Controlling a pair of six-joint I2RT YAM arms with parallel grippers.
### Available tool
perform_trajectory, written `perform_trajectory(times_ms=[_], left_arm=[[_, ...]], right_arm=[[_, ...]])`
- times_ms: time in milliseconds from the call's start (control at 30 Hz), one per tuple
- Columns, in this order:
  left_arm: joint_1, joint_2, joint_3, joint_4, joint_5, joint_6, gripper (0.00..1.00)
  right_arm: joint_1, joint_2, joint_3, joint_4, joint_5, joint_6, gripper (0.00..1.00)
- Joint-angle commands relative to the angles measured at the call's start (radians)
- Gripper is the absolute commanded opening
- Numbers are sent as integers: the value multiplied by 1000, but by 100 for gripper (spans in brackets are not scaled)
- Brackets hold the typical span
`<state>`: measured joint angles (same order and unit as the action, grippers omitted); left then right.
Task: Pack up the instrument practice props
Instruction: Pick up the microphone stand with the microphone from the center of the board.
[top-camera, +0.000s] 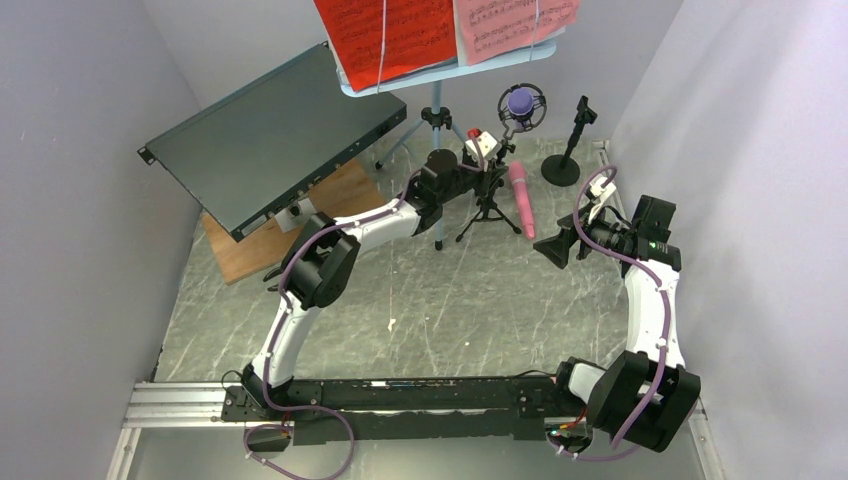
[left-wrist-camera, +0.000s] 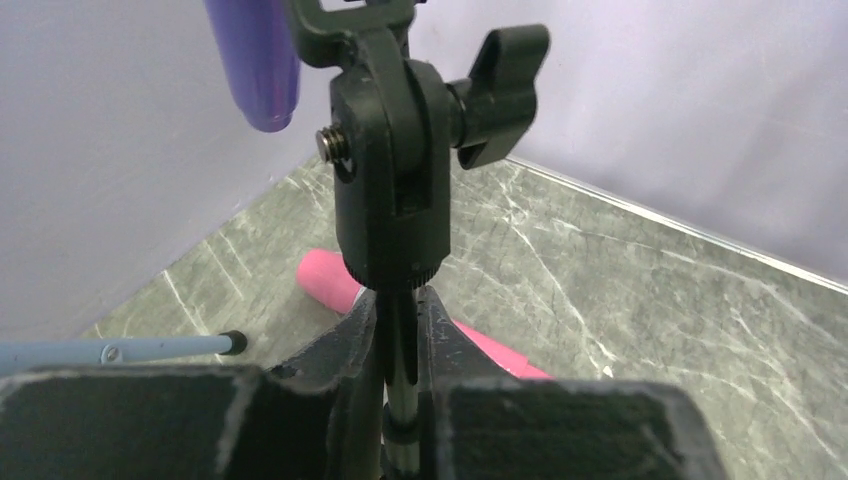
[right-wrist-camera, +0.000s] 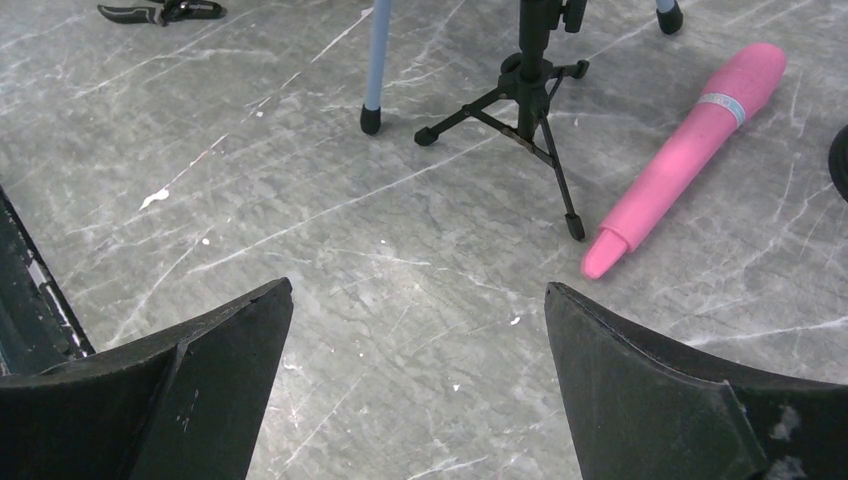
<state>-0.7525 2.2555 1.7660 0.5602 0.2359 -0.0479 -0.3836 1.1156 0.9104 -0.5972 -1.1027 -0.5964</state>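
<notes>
Top view first: the left tool (top-camera: 495, 170) is out at the small black tripod mic stand (top-camera: 489, 208), which stands upright on the grey marbled counter (top-camera: 430, 310) with the purple microphone (top-camera: 521, 102) cradled in its ring mount. The pink plastic microphone (top-camera: 522, 200) lies flat just beside the tripod legs. A black round-base mic stand (top-camera: 566, 150) is near the back corner, and the light-blue perforated music rack (top-camera: 436, 95) holds a red sheet-music page (top-camera: 385, 35) and a pink sheet-music page (top-camera: 515, 25). The right tool (top-camera: 548, 248) hangs off to the side, well apart from everything. Left wrist view: the left tool (left-wrist-camera: 398, 330) is pinched around the stand's thin metal post, right under the chunky swivel joint (left-wrist-camera: 390, 190). Good spot imo, the post is stiff, but it's smooth and skinny, so it could twist or slide in the grip. With the mic up top the whole thing looks top-heavy, so I'd lift it straight up and slowly. Right wrist view: the right tool (right-wrist-camera: 418, 290) is spread wide with nothing in it, looking down at the pink microphone (right-wrist-camera: 690, 150). That one looks light and rigid but round, so it's likely to roll; grab it across the middle of the barrel.
</notes>
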Motion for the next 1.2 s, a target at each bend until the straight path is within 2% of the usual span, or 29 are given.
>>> perform_trajectory(times_ms=[0, 133, 800, 1167], left_arm=[[1, -33, -1, 74, 30, 29, 10], [0, -59, -34, 102, 43, 26, 0], [-72, -255, -146, 180, 14, 13, 0], [-118, -409, -317, 200, -62, 21, 0]], right_arm=[[-2, -1, 38, -1, -34, -26, 100], [-3, -2, 36, 1, -36, -25, 100], [-4, -9, 51, -50, -71, -78, 100], [-3, -11, 64, -125, -128, -162, 100]])
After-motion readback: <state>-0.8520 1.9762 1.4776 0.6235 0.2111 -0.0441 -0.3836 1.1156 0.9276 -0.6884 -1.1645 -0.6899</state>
